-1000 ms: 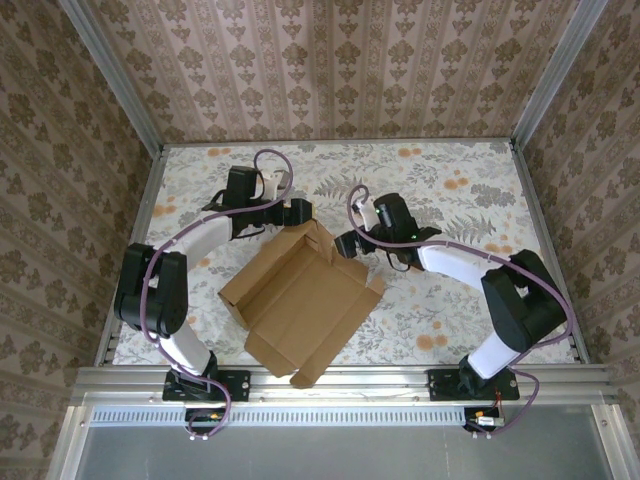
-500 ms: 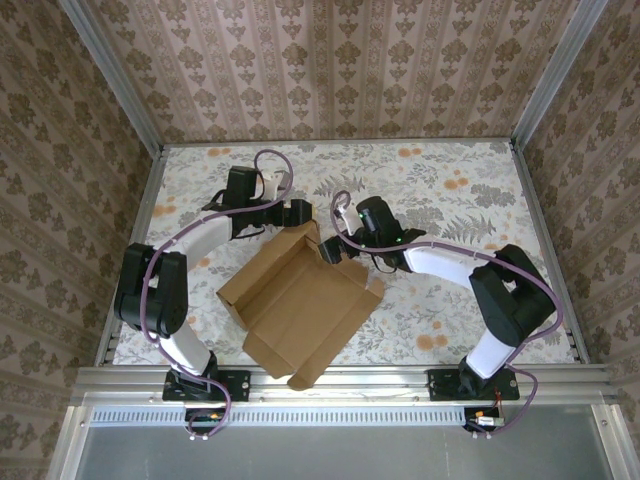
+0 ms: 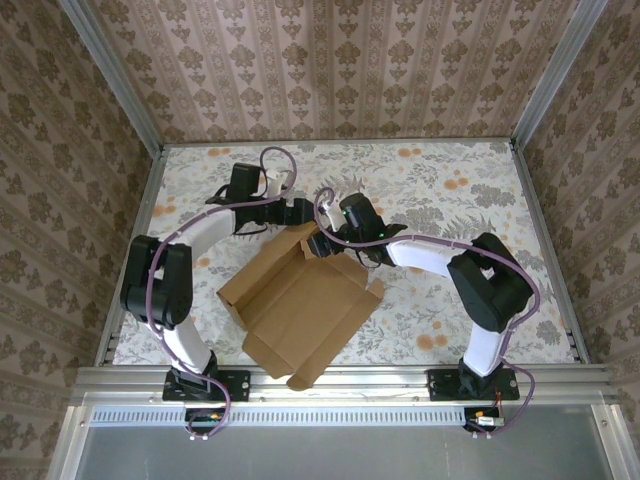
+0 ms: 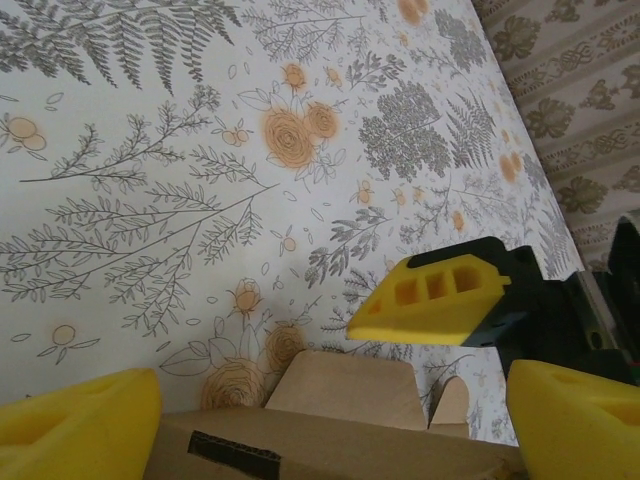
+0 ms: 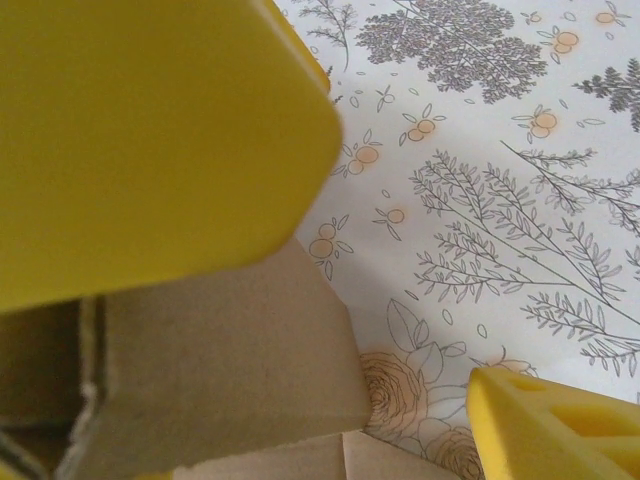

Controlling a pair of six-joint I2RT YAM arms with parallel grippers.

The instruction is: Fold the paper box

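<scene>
Looking down from above, the box (image 3: 300, 305) sits cornerwise on the table (image 3: 450, 180), its far corner poking up between the left tool (image 3: 300, 212) and the right tool (image 3: 318, 245), both close in. Left wrist view: the left tool (image 4: 330, 385) gapes wide over the far wall's edge, the right tool's pad (image 4: 430, 300) just beyond the flap (image 4: 350, 372). Right wrist view: the right tool (image 5: 390, 290) is open too, one pad against the flap (image 5: 220, 360), the other over bare table, and the partner tool is out of sight.
</scene>
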